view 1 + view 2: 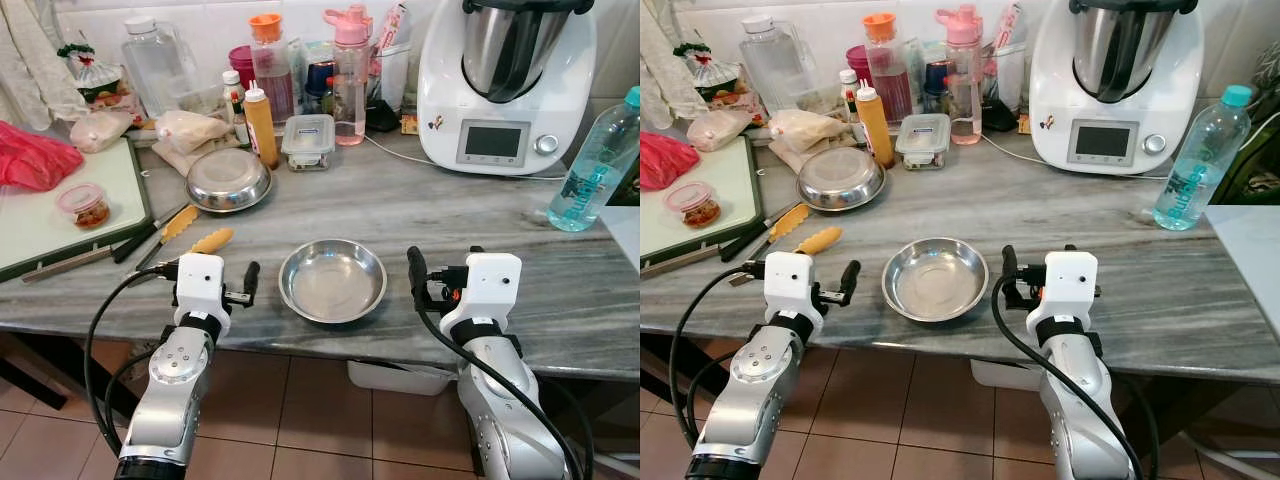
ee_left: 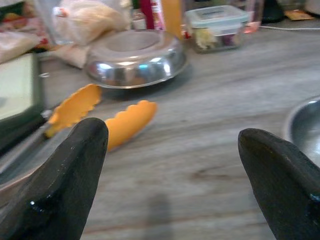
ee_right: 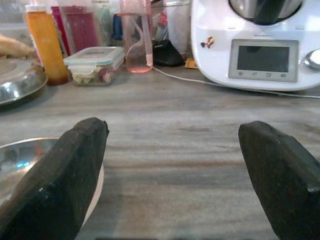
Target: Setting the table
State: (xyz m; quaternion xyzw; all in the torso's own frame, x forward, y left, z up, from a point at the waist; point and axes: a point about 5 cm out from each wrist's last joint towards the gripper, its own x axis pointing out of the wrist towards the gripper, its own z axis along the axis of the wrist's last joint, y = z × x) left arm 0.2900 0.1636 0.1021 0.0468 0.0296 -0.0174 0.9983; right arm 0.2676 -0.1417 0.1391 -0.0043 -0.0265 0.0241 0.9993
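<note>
Steel bowl [image 1: 332, 281] sits empty near the front edge of the grey marble counter [image 1: 520, 230], between our two grippers. Left gripper [image 2: 172, 165] hovers just left of the bowl, fingers [image 2: 75, 165] spread wide, holding nothing, touching nothing we can see; bowl rim shows just beside one finger in the left wrist view. Right gripper [image 3: 175, 165] hovers just right of the bowl, fingers [image 3: 280, 170] also wide apart and empty, bowl rim next to one finger. Orange-tipped tongs [image 1: 195, 232] lie on the counter ahead of the left gripper, next to a green-edged cutting board [image 1: 40, 225]. Second steel bowl [image 1: 229, 179] is upside down further back, near an orange squeeze bottle [image 1: 261, 124] and a lidded clear container [image 1: 308, 140]. White kitchen machine [image 1: 505, 85] with a grey screen stands at the back right; no brand legible. Blue-capped water bottle [image 1: 597, 165] at far right has blue print we cannot read.
</note>
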